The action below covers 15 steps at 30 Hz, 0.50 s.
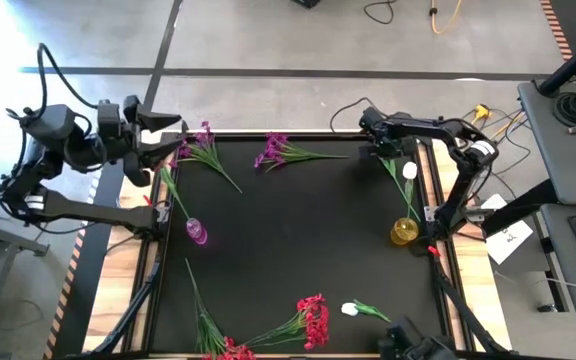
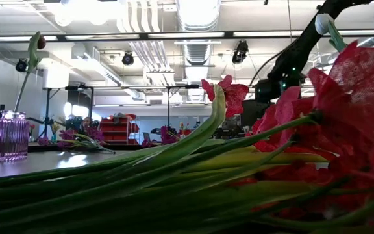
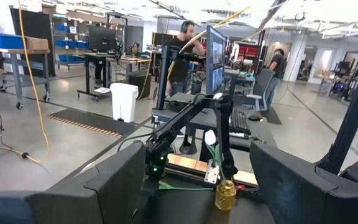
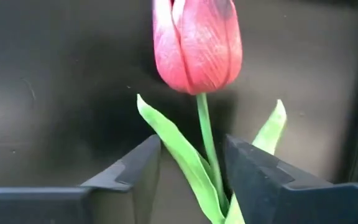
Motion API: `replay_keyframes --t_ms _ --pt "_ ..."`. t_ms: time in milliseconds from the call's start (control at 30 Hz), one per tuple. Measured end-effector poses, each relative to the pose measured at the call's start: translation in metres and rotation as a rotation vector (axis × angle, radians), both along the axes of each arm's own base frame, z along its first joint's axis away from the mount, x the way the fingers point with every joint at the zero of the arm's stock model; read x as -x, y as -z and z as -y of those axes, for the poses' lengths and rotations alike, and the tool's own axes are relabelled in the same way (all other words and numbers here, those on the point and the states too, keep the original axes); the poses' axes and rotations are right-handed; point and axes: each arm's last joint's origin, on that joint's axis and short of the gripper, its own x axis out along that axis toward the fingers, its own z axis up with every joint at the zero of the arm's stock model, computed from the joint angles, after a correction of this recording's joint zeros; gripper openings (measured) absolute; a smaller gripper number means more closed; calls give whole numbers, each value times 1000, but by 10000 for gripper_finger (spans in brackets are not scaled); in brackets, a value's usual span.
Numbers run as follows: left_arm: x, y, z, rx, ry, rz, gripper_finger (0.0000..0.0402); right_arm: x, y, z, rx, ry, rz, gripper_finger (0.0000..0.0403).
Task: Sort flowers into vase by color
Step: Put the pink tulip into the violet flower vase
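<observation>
At upper right of the high view, over the black mat: right gripper, fingers apart. Seen between them in the wrist view: thin green stem and leaves of a single pink-red tulip bud, close against one finger, not pinched. Just below, a white tulip bud standing in a squat yellow vase. At upper left, off the mat's edge: left gripper, spread wide and empty. Near it, purple-magenta clusters lying flat; a purple glass vase at centre left; red-pink clusters along the bottom edge.
</observation>
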Motion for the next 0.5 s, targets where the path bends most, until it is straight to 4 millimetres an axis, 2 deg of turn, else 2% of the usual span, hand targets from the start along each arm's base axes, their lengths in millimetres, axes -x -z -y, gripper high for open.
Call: replay_keyframes --t_ms 133,333,433,500 --pt "-1 0 0 -18 -1 -8 273 -3 5 3 -19 0 -4 116" --pt "7 1 0 -40 -20 -13 273 -5 -3 5 24 -4 34 19" --pt "8 2 0 -40 -28 -14 273 -6 -18 9 126 -1 75 15" --pt "6 4 0 -44 -27 -27 273 -10 -41 7 204 -20 123 14"
